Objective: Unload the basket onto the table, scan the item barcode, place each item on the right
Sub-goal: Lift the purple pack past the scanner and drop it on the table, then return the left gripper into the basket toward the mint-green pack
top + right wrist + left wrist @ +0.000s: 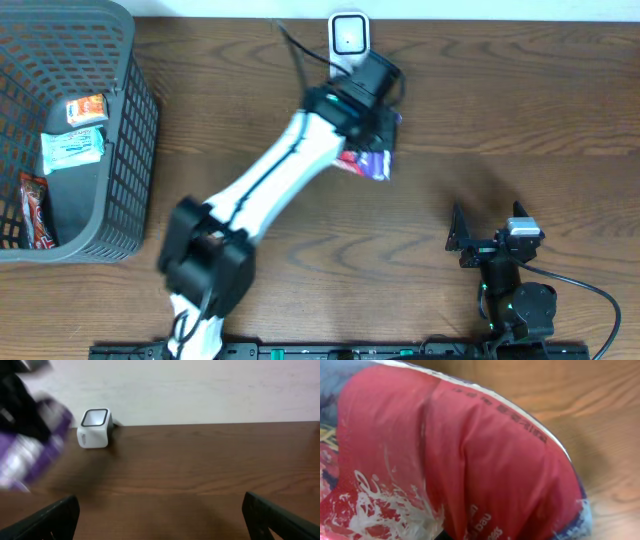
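Observation:
My left gripper (375, 130) is shut on a red and purple snack packet (366, 162), the item, held above the table just in front of the white barcode scanner (348, 35) at the back edge. The left wrist view is filled by the packet's red wrapper (460, 460), which hides the fingers. From the right wrist, the packet (30, 455) is a purple blur at the left, next to the scanner (94, 428). My right gripper (490, 240) rests near the front right, open, with nothing between its fingers (55, 517).
A grey plastic basket (135, 130) stands at the left edge with several more packets (72, 148) inside. A black cable (295, 55) runs along the left arm. A wall lies behind the table's back edge.

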`<control>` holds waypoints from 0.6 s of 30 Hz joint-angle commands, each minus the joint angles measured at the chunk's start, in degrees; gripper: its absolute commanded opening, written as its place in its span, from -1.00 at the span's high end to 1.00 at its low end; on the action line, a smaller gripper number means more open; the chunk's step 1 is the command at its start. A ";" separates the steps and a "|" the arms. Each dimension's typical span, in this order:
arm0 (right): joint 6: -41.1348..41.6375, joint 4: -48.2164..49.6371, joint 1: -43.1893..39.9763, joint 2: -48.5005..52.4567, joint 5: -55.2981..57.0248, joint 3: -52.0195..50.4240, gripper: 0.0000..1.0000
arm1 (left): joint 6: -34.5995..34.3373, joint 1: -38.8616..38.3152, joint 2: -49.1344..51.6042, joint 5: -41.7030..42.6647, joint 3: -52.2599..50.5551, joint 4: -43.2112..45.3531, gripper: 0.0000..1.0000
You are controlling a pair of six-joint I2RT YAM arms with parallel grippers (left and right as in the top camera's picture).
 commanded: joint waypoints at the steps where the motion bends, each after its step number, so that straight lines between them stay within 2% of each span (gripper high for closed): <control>1: -0.46 -0.22 -0.13 -0.20 0.02 -0.09 -0.99 | -4.28 -2.10 2.71 -1.38 -0.13 0.92 0.37; 3: -0.46 -0.22 -0.13 -0.17 0.00 -0.09 -0.98 | -4.04 -2.67 3.56 -1.42 -0.13 1.77 -0.51; 4: -0.46 -0.22 -0.13 -0.20 0.02 -0.09 -0.99 | -2.91 -2.64 3.54 -1.40 -0.09 2.67 -0.82; 5: -0.46 -0.22 -0.11 -0.17 0.02 -0.09 -0.99 | -2.01 -2.56 3.30 -1.40 0.02 3.02 -0.96; 8: -0.46 -0.22 -0.13 -0.17 0.00 -0.09 -0.99 | 1.66 -0.98 0.83 -1.42 0.85 3.80 -0.95; 12: -0.46 -0.22 -0.13 -0.17 0.00 -0.09 -0.98 | 3.17 3.43 -5.44 -1.42 2.38 3.76 -0.96; 18: -0.46 -0.22 -0.13 -0.17 0.00 -0.09 -0.99 | 3.34 15.80 -18.08 -1.44 2.78 3.93 -0.96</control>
